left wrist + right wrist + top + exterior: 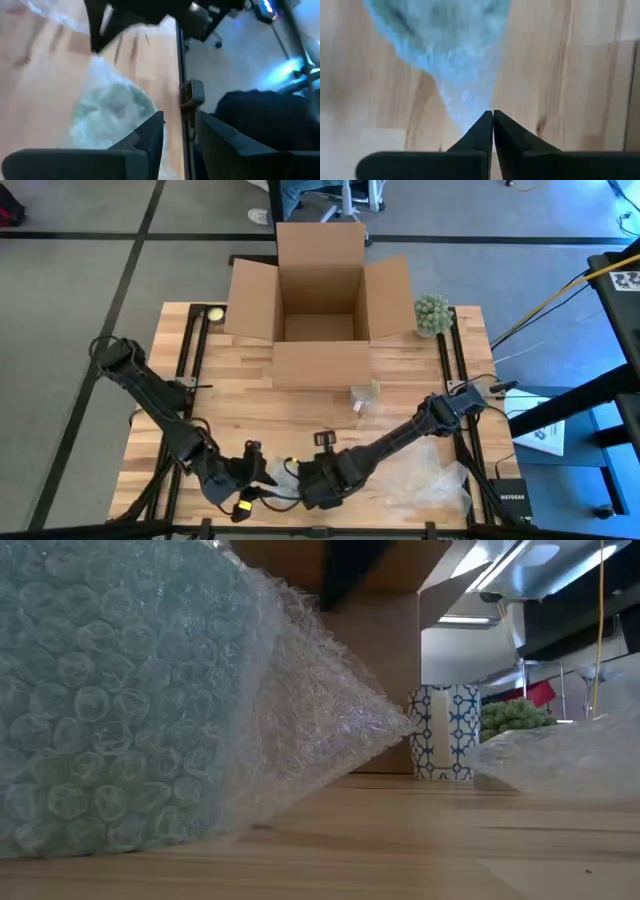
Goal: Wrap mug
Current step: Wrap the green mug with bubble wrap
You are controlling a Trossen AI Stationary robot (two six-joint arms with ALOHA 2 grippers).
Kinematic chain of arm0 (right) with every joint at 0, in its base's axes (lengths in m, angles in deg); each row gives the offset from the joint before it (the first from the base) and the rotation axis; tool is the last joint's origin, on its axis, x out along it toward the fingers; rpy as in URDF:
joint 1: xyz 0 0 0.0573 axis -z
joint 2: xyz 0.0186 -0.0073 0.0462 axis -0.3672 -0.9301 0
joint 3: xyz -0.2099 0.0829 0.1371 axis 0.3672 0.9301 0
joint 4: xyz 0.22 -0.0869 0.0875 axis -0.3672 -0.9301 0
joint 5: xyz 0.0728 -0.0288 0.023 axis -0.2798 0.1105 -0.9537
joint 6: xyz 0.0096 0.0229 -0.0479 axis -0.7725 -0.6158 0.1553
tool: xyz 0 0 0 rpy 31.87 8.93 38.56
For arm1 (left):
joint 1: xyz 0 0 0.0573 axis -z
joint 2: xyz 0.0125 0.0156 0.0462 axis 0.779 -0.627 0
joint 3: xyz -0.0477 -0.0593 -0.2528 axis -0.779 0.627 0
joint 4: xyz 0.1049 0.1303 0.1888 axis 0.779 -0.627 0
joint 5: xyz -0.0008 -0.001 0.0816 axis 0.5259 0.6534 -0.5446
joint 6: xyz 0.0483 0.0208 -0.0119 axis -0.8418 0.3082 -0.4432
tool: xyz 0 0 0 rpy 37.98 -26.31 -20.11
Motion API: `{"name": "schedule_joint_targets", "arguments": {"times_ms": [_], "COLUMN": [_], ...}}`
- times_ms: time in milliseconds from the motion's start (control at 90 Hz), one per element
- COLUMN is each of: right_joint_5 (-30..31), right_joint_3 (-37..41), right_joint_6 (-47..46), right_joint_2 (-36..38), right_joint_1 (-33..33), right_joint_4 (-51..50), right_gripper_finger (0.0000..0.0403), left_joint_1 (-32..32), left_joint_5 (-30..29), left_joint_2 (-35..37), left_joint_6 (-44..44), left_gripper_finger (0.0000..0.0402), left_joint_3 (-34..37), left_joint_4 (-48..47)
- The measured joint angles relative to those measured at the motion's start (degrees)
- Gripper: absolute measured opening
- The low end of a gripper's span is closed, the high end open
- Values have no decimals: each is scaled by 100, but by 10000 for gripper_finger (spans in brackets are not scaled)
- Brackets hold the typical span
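A bubble-wrap bundle (285, 473) with something pale blue-green inside lies near the table's near edge; it fills the left of the low view (120, 700). My right gripper (493, 116) is shut above its narrowed end, coming in from the right (303, 480). My left gripper (180, 132) stands open just left of the bundle (258, 468), with nothing between its fingers. A white mug with a blue pattern (445, 730) stands upright on the table in front of the cardboard box (365, 394). My right gripper is above the gathered, tapering end of the bubble wrap (472, 102), with nothing between its two fingertips. The fingers slant down from the table's right side. The wide part of the bundle (435, 30) lies beyond the fingertips, and the low view shows its underside on the table.
An open cardboard box (320, 305) stands at the far middle, with a green plant-like ball (433, 313) to its right. A loose sheet of bubble wrap (430, 480) lies at the near right. A small pale ball (214, 313) sits at the far left.
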Motion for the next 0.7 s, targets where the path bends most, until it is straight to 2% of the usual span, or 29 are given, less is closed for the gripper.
{"name": "schedule_joint_targets", "arguments": {"times_ms": [311, 411, 533, 700], "right_joint_5": [162, 165, 161, 152], "right_joint_3": [412, 545, 728, 936], "right_joint_6": [-64, -65, -42, -26], "right_joint_2": [2, 9, 9, 9], "right_joint_1": [-20, -25, -15, -11], "right_joint_4": [531, 822, 1323, 1770], "right_gripper_finger": [1, 1, 1, 1], "left_joint_1": [-556, -680, -886, -1117], "left_joint_5": [977, 994, 742, 712], "left_joint_2": [-816, -908, -1042, -1234], "left_joint_6": [409, 407, 512, 725], "left_gripper_finger": [98, 98, 97, 97], "left_joint_3": [6, -17, -26, -35], "left_joint_4": [5, -75, -451, -412]}}
